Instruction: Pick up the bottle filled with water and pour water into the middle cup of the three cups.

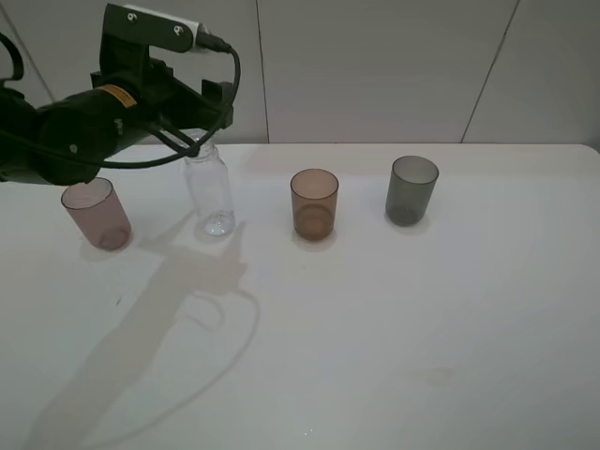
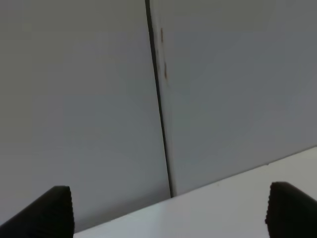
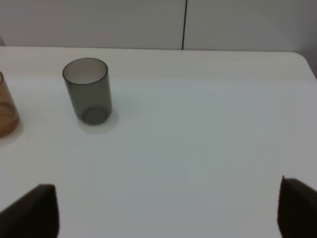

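Note:
The clear capless bottle [image 1: 209, 194] stands upright on the white table [image 1: 375, 328], between the pinkish-brown cup [image 1: 97, 214] and the amber middle cup [image 1: 314, 204]. The dark grey cup [image 1: 411, 190] stands right of the amber one. I cannot make out water in the bottle. My left gripper [image 1: 210, 108] hovers just above and behind the bottle's neck. In the left wrist view it [image 2: 168, 213] is open and empty, facing the wall, and the bottle is out of sight. My right gripper [image 3: 168, 208] is open and empty, with the grey cup [image 3: 88, 91] and amber cup [image 3: 5, 111] ahead of it.
The left arm's black body [image 1: 66, 136] hangs over the pinkish-brown cup and casts a long shadow on the table's front left. A grey panelled wall [image 1: 375, 66] stands behind the table's far edge. The right arm is outside the exterior high view.

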Robot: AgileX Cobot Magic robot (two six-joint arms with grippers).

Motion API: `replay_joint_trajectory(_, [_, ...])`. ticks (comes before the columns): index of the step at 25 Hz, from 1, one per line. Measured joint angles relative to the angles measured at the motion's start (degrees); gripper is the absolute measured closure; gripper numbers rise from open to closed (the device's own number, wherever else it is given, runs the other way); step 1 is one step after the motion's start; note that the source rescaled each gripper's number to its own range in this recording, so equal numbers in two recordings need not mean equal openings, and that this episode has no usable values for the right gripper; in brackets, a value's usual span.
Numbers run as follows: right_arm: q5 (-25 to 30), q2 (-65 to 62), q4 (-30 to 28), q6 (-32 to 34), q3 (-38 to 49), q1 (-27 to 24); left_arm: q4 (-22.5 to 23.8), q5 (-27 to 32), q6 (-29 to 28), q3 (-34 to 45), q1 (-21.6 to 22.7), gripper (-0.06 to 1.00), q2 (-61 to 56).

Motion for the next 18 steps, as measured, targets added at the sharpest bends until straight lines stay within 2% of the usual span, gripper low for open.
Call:
replay_joint_trajectory(2, [0.0, 0.0, 0.0, 0.0, 0.0, 0.0, -2.34, 5.12, 1.89, 0.0, 0.0, -0.06, -4.97])
replay_joint_trajectory(5, [0.0, 0.0, 0.0, 0.0, 0.0, 0.0, -5.99, 16.23, 6.31, 0.02, 0.62, -0.06, -14.76])
replay_joint_trajectory(9, [0.0, 0.0, 0.34, 0.0, 0.0, 0.0, -7.1, 32.53, 8.88, 0.02, 4.3, -0.06, -27.45])
replay_joint_trajectory(14, [0.0, 0.0, 0.0, 0.0, 0.0, 0.0, -3.59, 51.92, 6.72, 0.02, 14.13, -0.06, -41.06])
replay_joint_trajectory(15, [0.0, 0.0, 0.0, 0.0, 0.0, 0.0, -3.59, 51.92, 6.72, 0.02, 14.13, -0.06, -41.06])
replay_joint_trajectory(18, [0.0, 0.0, 0.0, 0.0, 0.0, 0.0, 0.84, 61.78, 0.86, 0.02, 20.72, -0.06, -49.28])
